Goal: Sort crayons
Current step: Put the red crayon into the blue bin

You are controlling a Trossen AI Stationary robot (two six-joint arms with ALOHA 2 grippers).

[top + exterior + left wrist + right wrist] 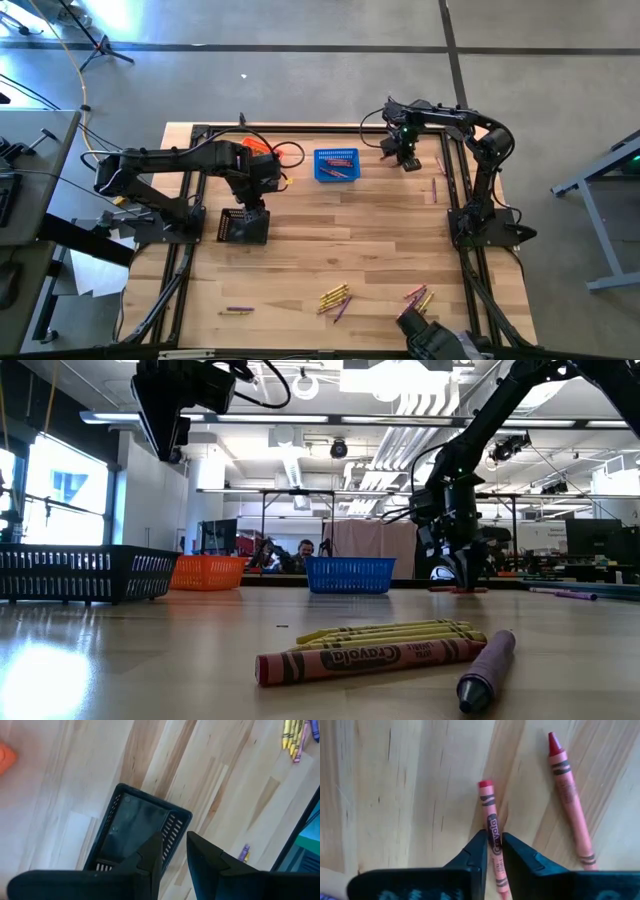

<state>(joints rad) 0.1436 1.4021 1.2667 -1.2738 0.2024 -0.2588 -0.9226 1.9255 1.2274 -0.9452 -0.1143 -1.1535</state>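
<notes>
My right gripper (pixel 494 841) points down at the table's far right (pixel 408 158) and is shut on a red crayon (pixel 490 810). A second red crayon (pixel 568 802) lies flat beside it. My left gripper (pixel 175 851) hangs open above the black mesh basket (pixel 135 822), with nothing between its fingers; in the high view it is over that basket (pixel 243 226). More crayons lie near the front edge: a yellow and purple bunch (pixel 335 298), a few (pixel 420 296) at the right, and one purple crayon (pixel 238 310). My right gripper pinches the red crayon around the middle of its wrapped shaft (pixel 493 831) between its two fingers. The fingers come from above and lie across the crayon. The crayon looks flat on the wood, its blunt end (pixel 485 784) sticking out past the fingers.
An orange basket (pixel 262 150) and a blue basket (pixel 336 165) stand at the far side, between the arms. Loose purple crayons (pixel 436 188) lie by the right arm's frame rail (pixel 452 170). Bare wood stretches across the table's middle (pixel 340 230).
</notes>
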